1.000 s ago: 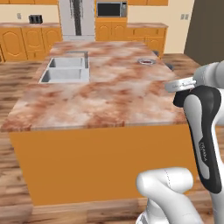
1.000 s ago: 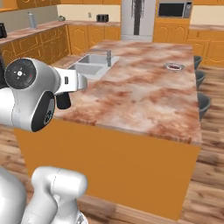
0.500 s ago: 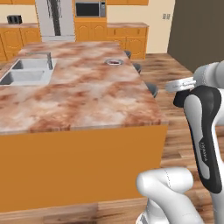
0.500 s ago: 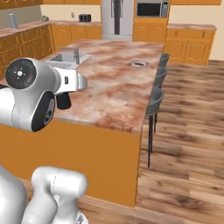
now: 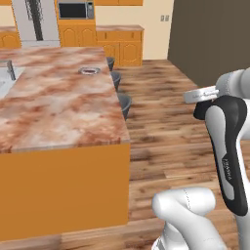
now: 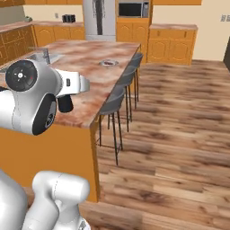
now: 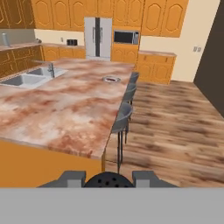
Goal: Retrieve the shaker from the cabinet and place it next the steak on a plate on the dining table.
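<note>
At the bottom of the hand view the black round top of the shaker (image 7: 108,180) sits between my finger tips, and my gripper (image 7: 108,176) is shut on it. The dining table (image 7: 65,109) stretches ahead and to the left with its reddish marbled top (image 5: 58,107) (image 6: 87,56). Far along that top, near the right edge, lies the light-grey plate (image 7: 111,79) (image 5: 89,71) (image 6: 108,63) with the small dark steak on it, well away from my gripper. The cabinet is out of view.
Grey stools (image 7: 123,117) (image 6: 116,99) (image 5: 123,101) line the island's right side. A sink (image 7: 24,79) is set in its left part. A fridge (image 7: 98,37), a microwave (image 7: 126,37) and orange cupboards stand at the back wall. Wooden floor (image 6: 179,126) lies to the right.
The whole picture has slid left: the base has driven to the right past the island's near corner. The arm's pose and the shut grip are unchanged.
</note>
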